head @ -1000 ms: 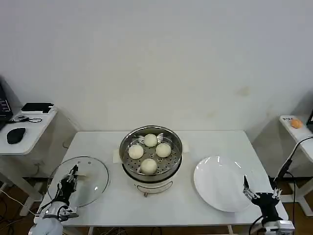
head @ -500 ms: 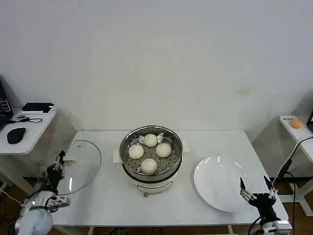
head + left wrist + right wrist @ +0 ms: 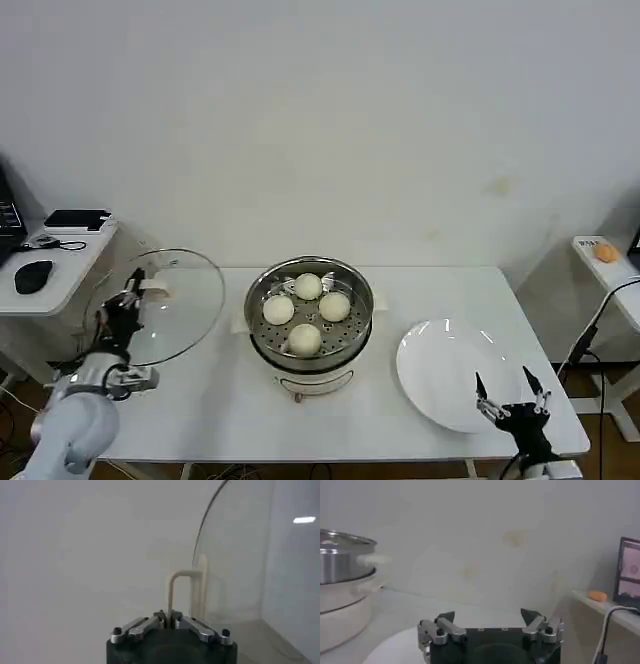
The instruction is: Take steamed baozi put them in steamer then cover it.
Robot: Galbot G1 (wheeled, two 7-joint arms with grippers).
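The steamed baozi (image 3: 305, 311) sat loaded in the steamer (image 3: 309, 320), so the left pincer (image 3: 127, 300), clamped on the glass lid's (image 3: 170, 305) handle (image 3: 186, 596), held it raised for covering; the right pincer (image 3: 509, 396) idled open, empty.

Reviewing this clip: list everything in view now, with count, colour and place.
Buns: four, cream-white, on the steamer's tray.
Steamer: one, steel on white base, table centre.
Glass lid: one, clear, lifted and tilted at the table's left edge.
Plate: one, white, table right.
Table: one, white.
Mouse: one, black, side desk at left.
Left gripper: shut on the lid's handle.
Right gripper: open, near the plate's front edge.
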